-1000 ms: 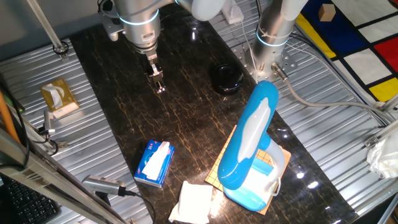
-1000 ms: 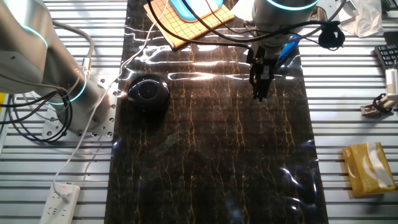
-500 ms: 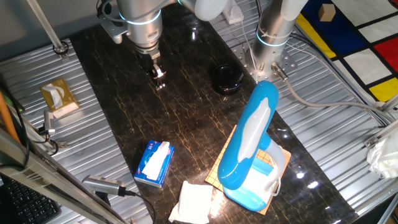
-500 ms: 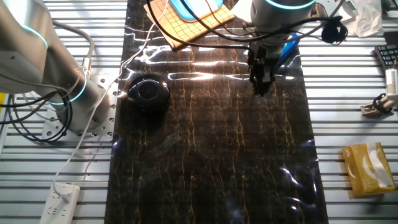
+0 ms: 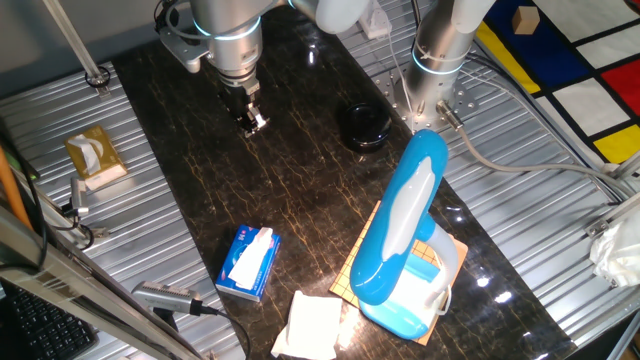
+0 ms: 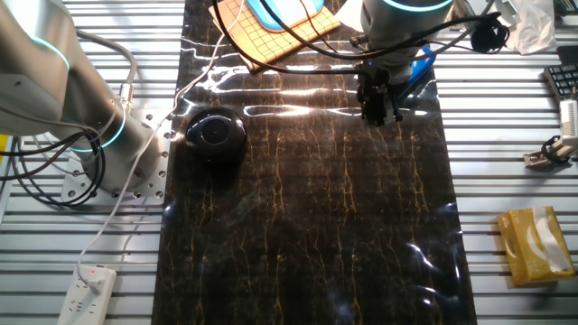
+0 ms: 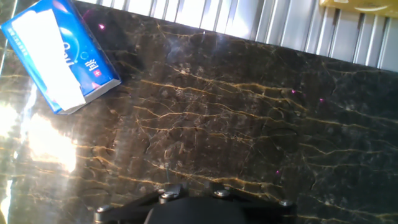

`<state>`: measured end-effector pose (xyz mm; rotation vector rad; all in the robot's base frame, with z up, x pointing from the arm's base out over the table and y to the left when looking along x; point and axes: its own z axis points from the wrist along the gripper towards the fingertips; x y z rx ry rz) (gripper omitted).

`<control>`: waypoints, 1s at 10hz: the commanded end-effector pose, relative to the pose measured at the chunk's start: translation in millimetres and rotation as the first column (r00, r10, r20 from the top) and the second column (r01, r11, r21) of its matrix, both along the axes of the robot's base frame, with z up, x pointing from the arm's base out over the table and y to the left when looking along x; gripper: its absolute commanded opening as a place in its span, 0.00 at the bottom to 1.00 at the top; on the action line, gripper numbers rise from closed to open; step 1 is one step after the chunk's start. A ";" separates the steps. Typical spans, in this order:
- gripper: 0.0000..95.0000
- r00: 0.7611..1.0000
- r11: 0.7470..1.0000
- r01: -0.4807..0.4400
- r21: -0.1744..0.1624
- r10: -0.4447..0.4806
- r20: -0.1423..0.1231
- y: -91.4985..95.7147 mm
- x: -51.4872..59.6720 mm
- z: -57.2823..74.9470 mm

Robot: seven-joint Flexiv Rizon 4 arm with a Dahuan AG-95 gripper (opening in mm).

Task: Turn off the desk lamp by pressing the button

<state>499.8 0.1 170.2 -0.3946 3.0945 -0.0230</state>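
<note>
The desk lamp (image 5: 405, 235) is glossy sky-blue with a long white panel on its arm. It stands on a gridded wooden mat (image 5: 440, 262) at the near right of the dark marble board. In the other fixed view only the lamp's blue edge (image 6: 280, 11) shows, at the top. Its button is not visible. My gripper (image 5: 252, 122) hangs above the far left part of the board, well away from the lamp. Its fingers are slightly apart and empty, as also seen in the other fixed view (image 6: 377, 113). The hand view shows the hand's underside and fingertips.
A blue tissue pack (image 5: 247, 262) lies on the board, also in the hand view (image 7: 59, 53). White tissues (image 5: 312, 325) lie near the front edge. A black round object (image 5: 363, 125) sits by the second arm's base (image 5: 435, 85). A yellow tissue box (image 5: 95, 155) lies off the board.
My gripper has stayed in place above the board and turned slightly. The lamp and other things have not moved.
</note>
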 end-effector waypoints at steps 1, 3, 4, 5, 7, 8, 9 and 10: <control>0.00 1.000 1.000 0.001 0.001 -0.001 -0.001 -0.1 0.2 -0.2; 0.00 1.000 1.000 0.000 0.003 0.000 -0.003 -0.1 0.2 -0.2; 0.00 1.000 1.000 -0.001 0.004 0.001 -0.004 -0.1 0.2 -0.2; 0.00 1.000 1.000 -0.004 0.010 0.004 -0.009 -0.1 0.2 -0.2; 0.00 1.000 0.999 0.003 0.039 -0.003 -0.013 -0.1 0.2 -0.2; 0.00 0.999 0.995 0.022 0.097 -0.019 -0.027 -0.1 0.2 -0.2; 0.00 0.999 0.993 0.027 0.114 -0.024 -0.030 -0.1 0.2 -0.2; 0.00 0.997 0.977 0.056 0.206 -0.046 -0.054 -0.1 0.2 -0.1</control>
